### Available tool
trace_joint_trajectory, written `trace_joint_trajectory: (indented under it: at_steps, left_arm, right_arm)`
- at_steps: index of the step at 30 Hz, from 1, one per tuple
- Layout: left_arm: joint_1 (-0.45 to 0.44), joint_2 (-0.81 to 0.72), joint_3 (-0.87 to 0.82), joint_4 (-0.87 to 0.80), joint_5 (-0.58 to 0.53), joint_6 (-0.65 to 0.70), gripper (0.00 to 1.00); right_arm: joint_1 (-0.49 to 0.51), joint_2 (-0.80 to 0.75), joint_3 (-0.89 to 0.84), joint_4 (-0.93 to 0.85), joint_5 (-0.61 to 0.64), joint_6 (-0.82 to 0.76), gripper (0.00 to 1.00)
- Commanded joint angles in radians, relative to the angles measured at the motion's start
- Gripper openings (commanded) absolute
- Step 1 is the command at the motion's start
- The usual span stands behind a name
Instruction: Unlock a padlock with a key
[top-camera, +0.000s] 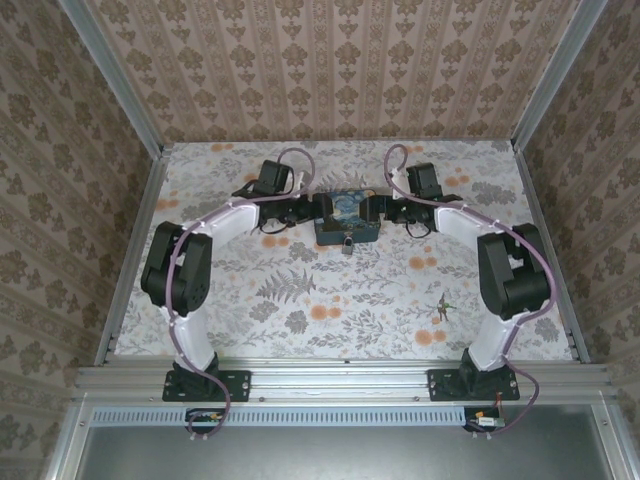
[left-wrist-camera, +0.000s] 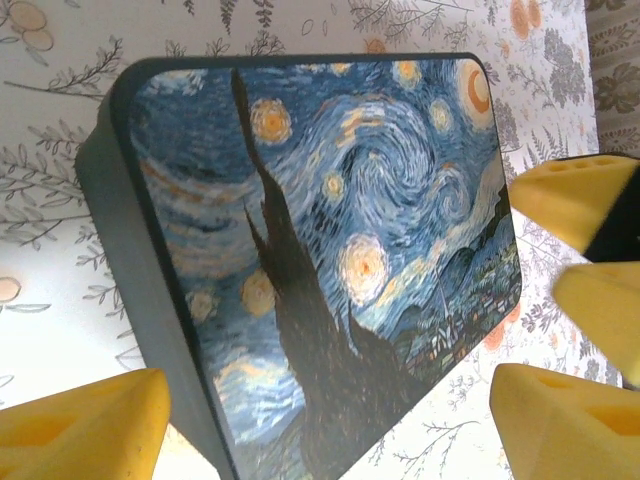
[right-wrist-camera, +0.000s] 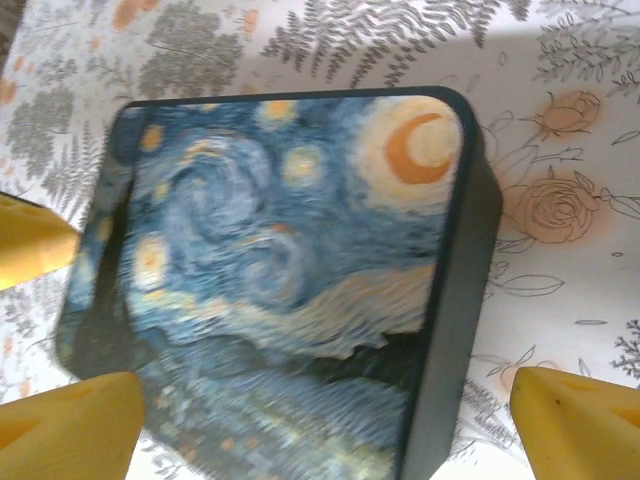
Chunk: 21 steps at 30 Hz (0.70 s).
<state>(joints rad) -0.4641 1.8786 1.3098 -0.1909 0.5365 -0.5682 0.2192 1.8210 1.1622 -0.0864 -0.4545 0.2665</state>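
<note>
Blue box with a swirling night-sky print sits flat at mid-table on the floral tablecloth. Padlock is small and sits at the middle of the box's near side, touching it; from above it is too small to tell how its shackle stands. Left gripper is at the box's left end, right gripper at its right end, the two facing each other across it. Both are spread wide, with nothing in their grasp. Left wrist view: yellow fingertips straddle the box's end, the right-hand one clear of the corner; whether the other touches the wall I cannot tell. Right wrist view: its own yellow pads likewise straddle the box, with cloth showing between this pad and the dark wall. Small dark object lies on the cloth near the right arm, well apart from the box; too small to name.
</note>
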Motion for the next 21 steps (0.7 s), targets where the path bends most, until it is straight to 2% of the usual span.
trace_joint_trajectory:
  at_steps: [1,10,21]
  left_arm:
    - [-0.01,0.039,0.044,-0.013,0.031,0.014,0.85]
    - [-0.049,0.019,0.007,-0.012,0.024,0.005,0.85]
    - [-0.103,-0.088,-0.134,-0.004,-0.003,-0.02,0.85]
  right_arm:
    - [0.004,0.058,0.031,0.072,-0.052,0.016,0.94]
    - [0.053,0.012,-0.005,0.065,-0.113,-0.005,0.91]
    - [0.158,-0.149,-0.163,0.025,-0.038,0.008,0.91]
